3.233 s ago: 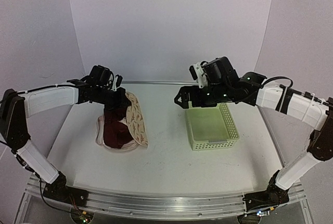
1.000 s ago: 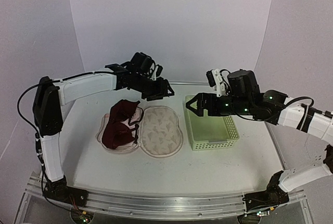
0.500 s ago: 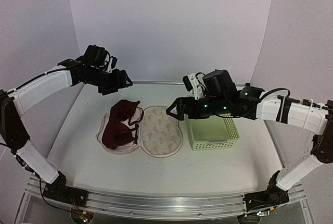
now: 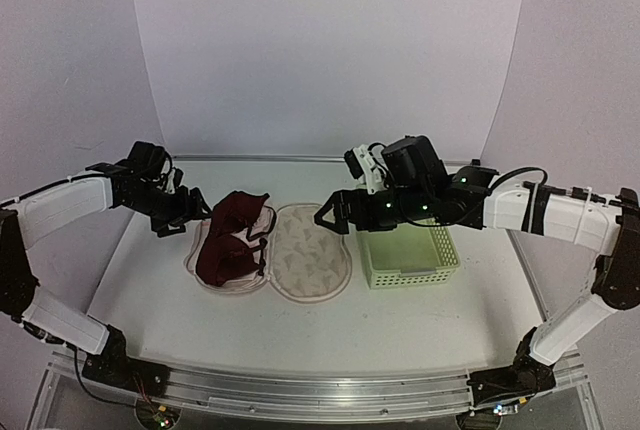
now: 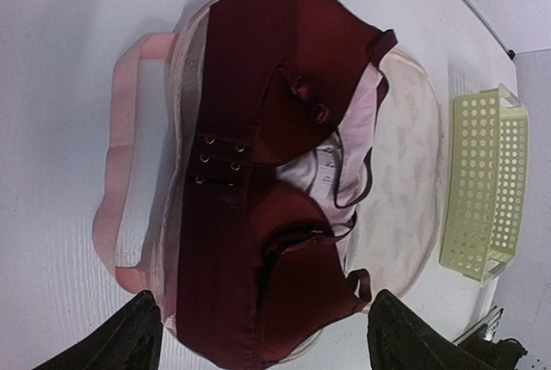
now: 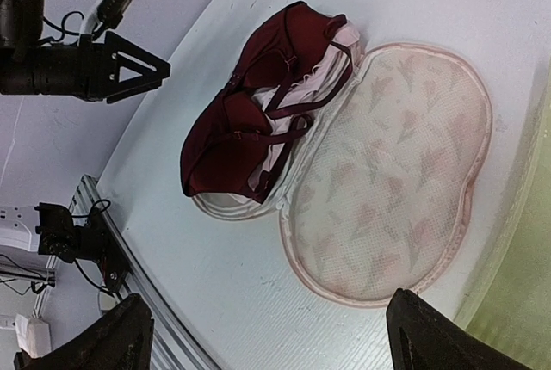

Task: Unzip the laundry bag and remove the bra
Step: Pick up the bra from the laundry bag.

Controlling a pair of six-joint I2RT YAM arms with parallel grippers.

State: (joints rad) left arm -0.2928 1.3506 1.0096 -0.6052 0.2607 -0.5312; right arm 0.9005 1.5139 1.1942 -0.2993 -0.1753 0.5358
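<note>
So, dark red soft fabric bra (image 5: 258, 172) lying in unzipped oval cream printed laundry bag (image 4: 312, 250) on bench (image 4: 300, 340). I'm guessing light, floppy, straps snagging. Pinching hook band (image 5: 219, 163) looking safest. My left fingers (image 5: 129, 340) and right fingers (image 6: 422, 327) hanging spread wide, holding nothing.

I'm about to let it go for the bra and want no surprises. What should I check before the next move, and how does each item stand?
1. Laundry bag unzipped and spread open: ok.
2. Bra uncovered in the bag's left half: ok.
3. Left tool open and empty: ok.
4. Right tool open and empty: ok.
5. Bra straps free of the zip: cannot tell.
6. Bra out of the bag: not ok, it lies inside.
</note>
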